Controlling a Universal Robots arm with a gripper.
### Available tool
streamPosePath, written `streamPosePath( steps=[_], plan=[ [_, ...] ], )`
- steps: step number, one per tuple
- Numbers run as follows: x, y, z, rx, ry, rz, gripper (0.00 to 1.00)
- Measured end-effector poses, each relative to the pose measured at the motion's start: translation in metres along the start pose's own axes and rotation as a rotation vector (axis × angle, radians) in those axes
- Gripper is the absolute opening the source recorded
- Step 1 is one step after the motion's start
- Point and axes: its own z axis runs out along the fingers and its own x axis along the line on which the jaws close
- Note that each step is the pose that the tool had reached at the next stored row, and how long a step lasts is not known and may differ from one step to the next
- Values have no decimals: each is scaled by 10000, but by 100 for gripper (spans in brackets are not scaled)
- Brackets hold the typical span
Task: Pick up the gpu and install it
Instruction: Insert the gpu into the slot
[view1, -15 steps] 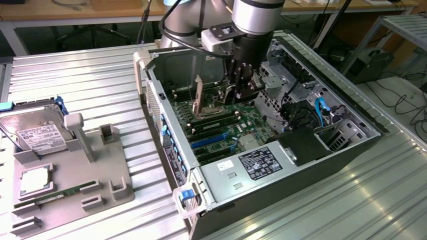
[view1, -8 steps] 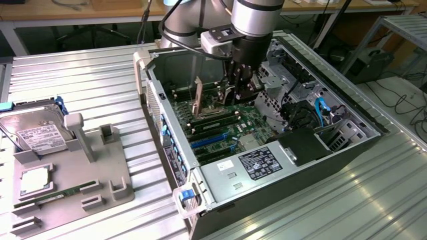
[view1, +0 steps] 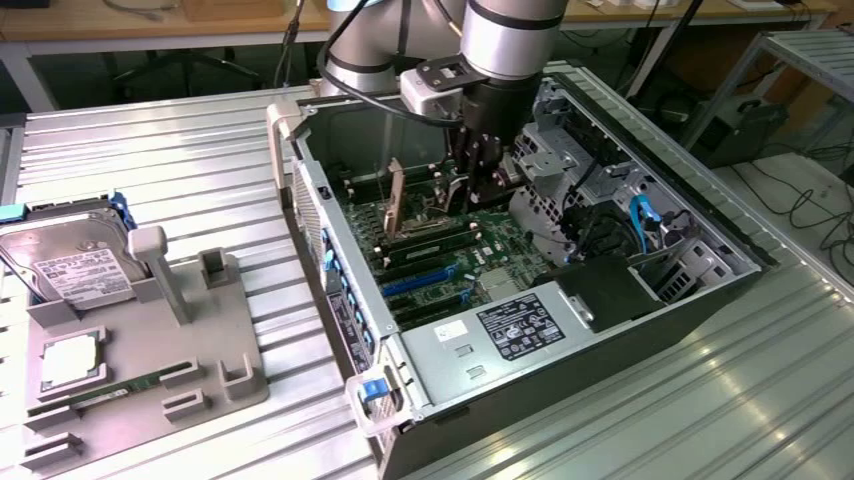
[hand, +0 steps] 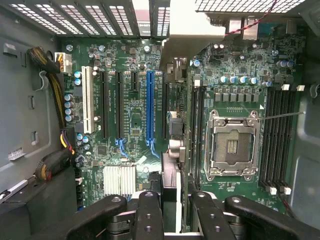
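Inside open computer case (view1: 694, 290), vertical arm's hand (hand: 170, 210) grips upright gpu (hand: 170, 175).

An open black and silver computer case (view1: 561, 330) lies on its side on a ribbed metal table (view1: 174, 150), its green motherboard (view1: 461, 255) exposed. A silver robot arm (view1: 501, 40) reaches down into the case; its dark gripper (view1: 474, 175) hangs just above the board, closed on the gpu (view1: 396, 205), a thin card seen edge-on and standing upright over the slots. Toward the exterior view's left, a grey holder tray (view1: 147, 350) carries a silver labelled hard drive (view1: 67, 265) and a narrow green memory stick (view1: 114, 392).
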Motion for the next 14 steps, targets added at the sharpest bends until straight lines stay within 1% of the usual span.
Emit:
streamPosePath(
  steps=[1,4,6,11,14],
  plan=[
    [0,2,16,15,3,40,28],
    [1,4,47,29,12,196,28],
    [1,5,57,34,18,262,28],
    [3,53,75,32,24,286,28],
    [57,62,91,28,24,285,28]
  ],
)
